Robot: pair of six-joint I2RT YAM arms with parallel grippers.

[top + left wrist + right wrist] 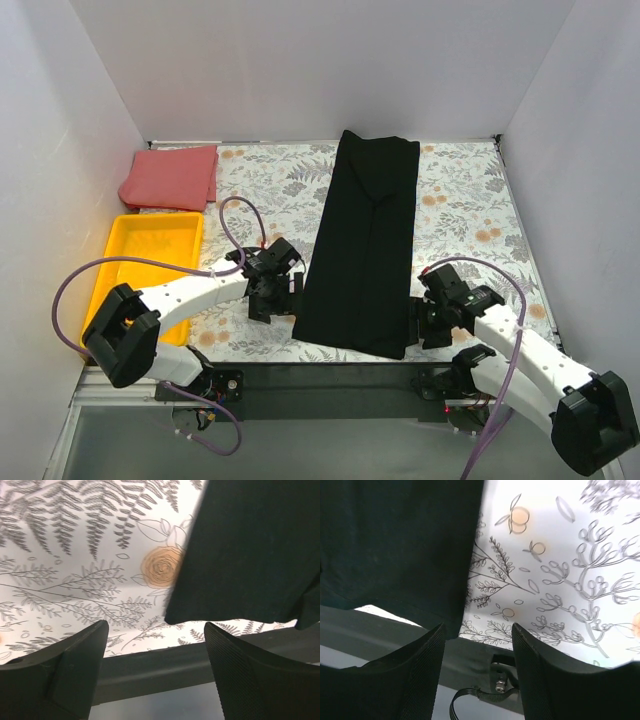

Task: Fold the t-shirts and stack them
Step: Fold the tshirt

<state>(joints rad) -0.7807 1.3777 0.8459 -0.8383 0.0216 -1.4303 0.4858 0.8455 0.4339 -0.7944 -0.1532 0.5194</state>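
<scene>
The black t-shirt (362, 240), folded narrow, lies with its long axis from near edge to far edge of the counter (470, 200). The left jaws and right jaws are released, empty.

No readable text, labels, brands or numbers anywhere; wrist views perhaps too blurred.

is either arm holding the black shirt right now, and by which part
Nothing is held. The left gripper and right gripper have open, empty jaws, beside the near corners of the black t-shirt.
</scene>
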